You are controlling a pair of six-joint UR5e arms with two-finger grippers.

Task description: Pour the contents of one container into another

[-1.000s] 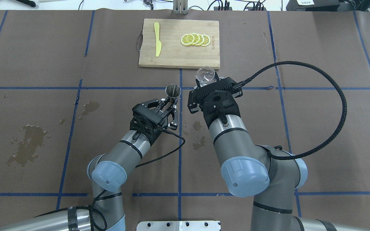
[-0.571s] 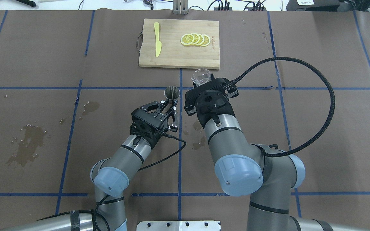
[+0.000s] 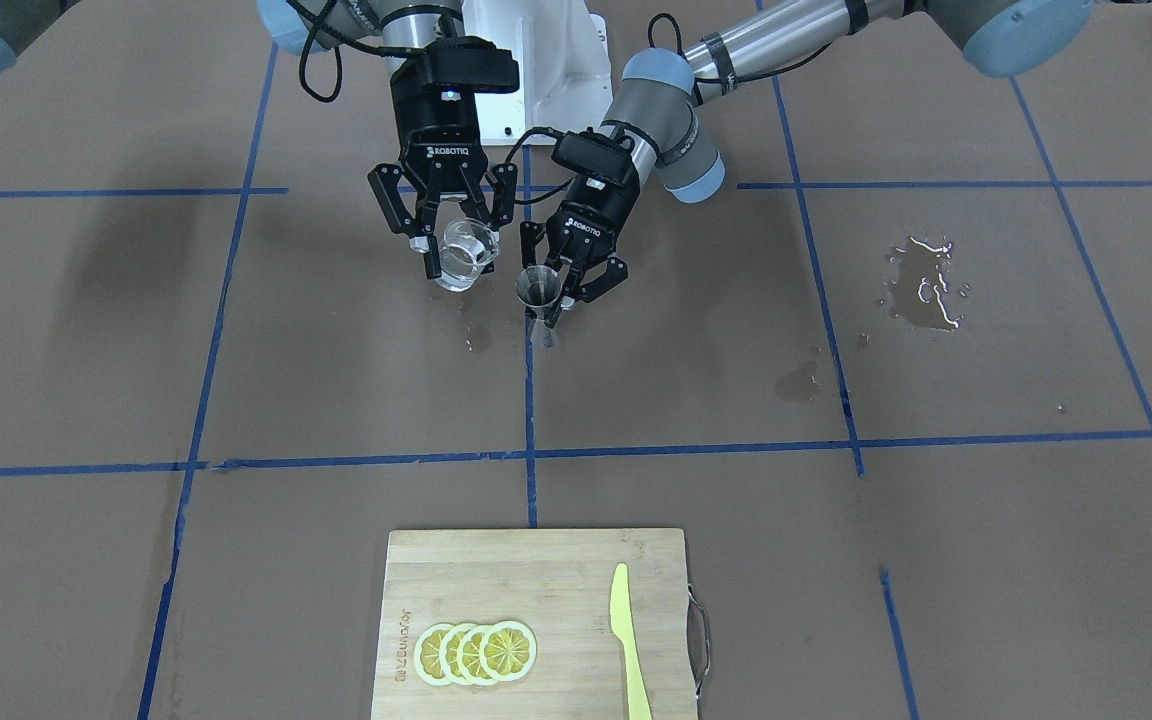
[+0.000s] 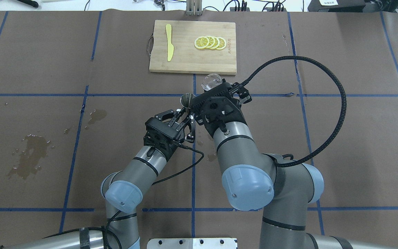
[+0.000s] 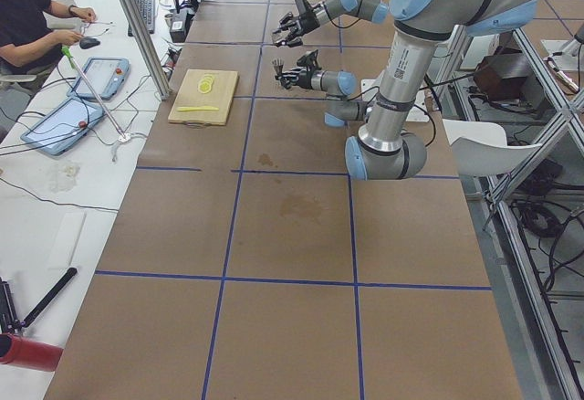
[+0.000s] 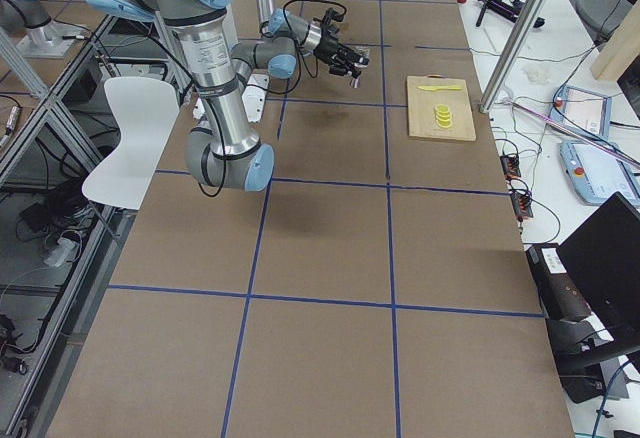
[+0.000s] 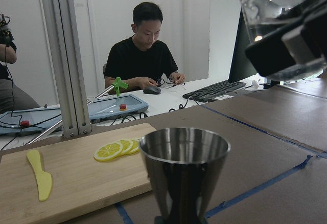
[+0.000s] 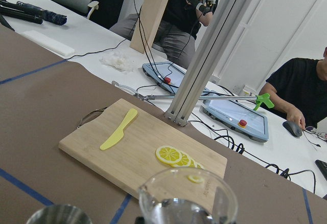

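The fingers of the right gripper [image 3: 459, 250] clasp the small clear glass cup [image 3: 463, 262] above the brown tabletop [image 3: 236, 400], just beside the silver hourglass-shaped metal jigger [image 3: 539, 287]. The fingers of the left gripper [image 3: 549, 306] pinch that upright jigger's waist.

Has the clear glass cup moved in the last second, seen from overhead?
Yes. In the overhead view the glass cup has shifted left along the cutting board's near edge, toward the vertical blue tape line and the jigger.
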